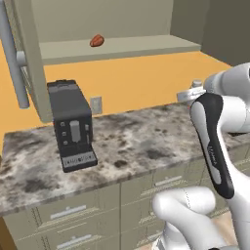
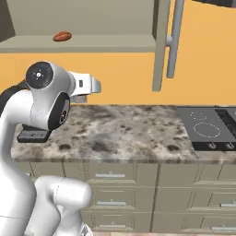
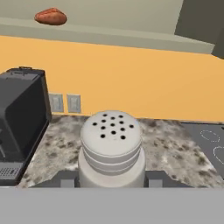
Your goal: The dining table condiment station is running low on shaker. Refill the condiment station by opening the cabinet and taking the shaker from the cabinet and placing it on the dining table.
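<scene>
Mottled grey, brown and white stone countertop point(image 1: 141, 141), broad and flat with a thin edge, set against a plain orange wall point(image 1: 141, 80). Below it, beige-grey drawers point(image 2: 110, 175) with short handles. Above, open cabinet point(image 1: 29, 63) with a long grey bar handle point(image 1: 12, 58) on its door; on the bare shelf point(image 1: 122, 47) a reddish-brown oval lump point(image 1: 97, 40). On the countertop, a black boxy coffee machine point(image 1: 72, 124); behind it two pale wall sockets point(image 3: 64, 103). At the right end, a dark cooktop point(image 2: 212, 129) with white rings. Held up over the countertop, gripper point(image 3: 112, 180) with dark fingers point(image 3: 65, 180) pressed on both sides of the shaker point(image 3: 112, 146): grey cylinder, paler rounded cap dotted with small holes.
</scene>
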You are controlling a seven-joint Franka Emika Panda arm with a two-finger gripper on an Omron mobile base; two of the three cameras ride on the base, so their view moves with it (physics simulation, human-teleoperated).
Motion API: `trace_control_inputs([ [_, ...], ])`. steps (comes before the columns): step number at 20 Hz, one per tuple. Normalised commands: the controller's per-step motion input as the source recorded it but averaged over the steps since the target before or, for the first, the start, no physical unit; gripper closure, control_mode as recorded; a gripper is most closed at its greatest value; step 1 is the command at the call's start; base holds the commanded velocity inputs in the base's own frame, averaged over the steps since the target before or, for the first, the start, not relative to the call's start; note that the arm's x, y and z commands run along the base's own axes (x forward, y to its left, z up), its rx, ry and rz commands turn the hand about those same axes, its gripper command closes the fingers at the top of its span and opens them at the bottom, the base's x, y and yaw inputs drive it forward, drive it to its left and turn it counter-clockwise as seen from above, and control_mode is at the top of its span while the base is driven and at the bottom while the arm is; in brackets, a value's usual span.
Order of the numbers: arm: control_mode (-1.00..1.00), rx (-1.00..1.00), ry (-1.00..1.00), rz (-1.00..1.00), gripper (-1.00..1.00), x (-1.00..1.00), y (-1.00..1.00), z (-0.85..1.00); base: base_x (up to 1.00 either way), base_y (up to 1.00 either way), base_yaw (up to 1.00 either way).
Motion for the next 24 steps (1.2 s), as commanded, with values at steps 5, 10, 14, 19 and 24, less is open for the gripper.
trace_control_inputs([
  [5,1.0,0.0,0.0,0.0,1.0,0.0,0.0,0.0,-0.52,-0.15,-0.72],
  [10,1.0,0.0,0.0,0.0,1.0,0.0,0.0,0.0,-0.11,-0.17,-0.82],
  [14,1.0,0.0,0.0,0.0,1.0,0.0,0.0,0.0,0.0,-0.36,-0.85],
  [19,1.0,0.0,0.0,0.0,1.0,0.0,0.0,0.0,0.0,-0.46,-0.82],
  [24,1.0,0.0,0.0,0.0,1.0,0.0,0.0,0.0,0.0,-0.52,-0.81],
])
